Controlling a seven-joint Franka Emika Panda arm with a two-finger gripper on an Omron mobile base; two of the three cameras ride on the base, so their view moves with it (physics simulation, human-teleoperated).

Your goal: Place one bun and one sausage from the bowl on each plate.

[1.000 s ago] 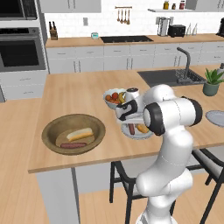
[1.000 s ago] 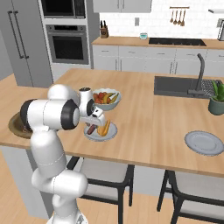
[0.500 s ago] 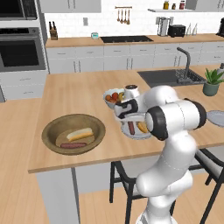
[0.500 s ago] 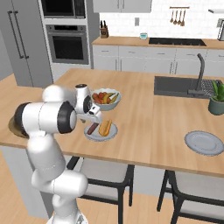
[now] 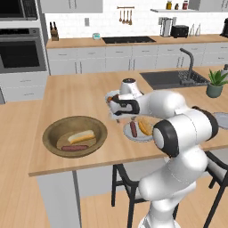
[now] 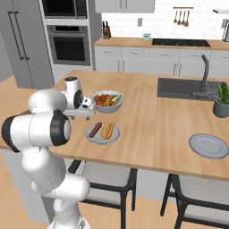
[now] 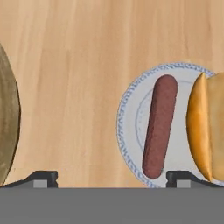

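Surface: wooden island counter (image 5: 75, 102) in a rendered kitchen; sink (image 6: 183, 87) set into its far part
Near plate (image 7: 127, 114): flat on the counter; carries one sausage (image 7: 160, 125) and one bun (image 7: 204, 127) side by side, not touching
Second plate (image 6: 209, 146): on the counter well apart from the near plate, beyond the sink side
Bowl (image 5: 75, 136): brown wood, on the counter well apart from the near plate; holds one further bun (image 5: 81, 136) and one further sausage (image 5: 74, 147)
Fruit bowl (image 6: 107, 100): pale, just behind the near plate
Gripper (image 7: 112, 177): above bare counter between bowl and near plate; fingertips (image 7: 43, 177) spread wide; nothing between them
Plant (image 6: 222, 99): potted, beside the sink
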